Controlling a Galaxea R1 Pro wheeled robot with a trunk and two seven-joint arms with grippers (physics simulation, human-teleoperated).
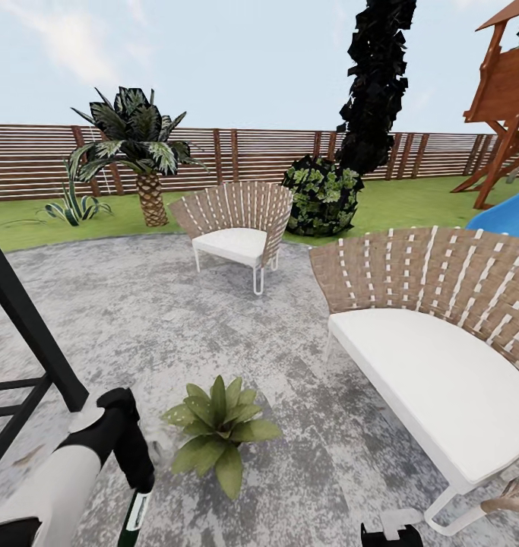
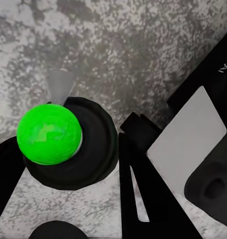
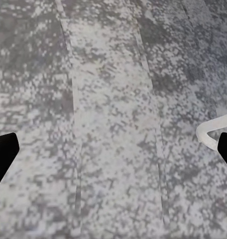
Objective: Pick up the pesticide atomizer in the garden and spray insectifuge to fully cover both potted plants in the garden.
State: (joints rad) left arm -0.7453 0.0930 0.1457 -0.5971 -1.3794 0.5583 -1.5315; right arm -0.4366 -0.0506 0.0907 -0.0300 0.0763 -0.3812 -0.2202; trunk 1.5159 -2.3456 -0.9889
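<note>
Grey stone patio (image 1: pixel 137 319), one potted plant (image 1: pixel 217 429) low on it, left tool (image 1: pixel 141 486) just beside the plant, clamped on the pesticide atomizer (image 2: pixel 49 133), right tool (image 3: pixel 113 154) spread wide above bare stone, woven chairs (image 1: pixel 240 228) beyond.

The left arm (image 1: pixel 61 479) has a smooth white shell on its forearm, ending in a rounded glossy black wrist housing. In the left wrist view, black angular links frame a flat pale grey panel with a round recess in the dark casing beside it. The right claw (image 3: pixel 113 154) shows two plain black fingertips (image 3: pixel 3 154)
</note>
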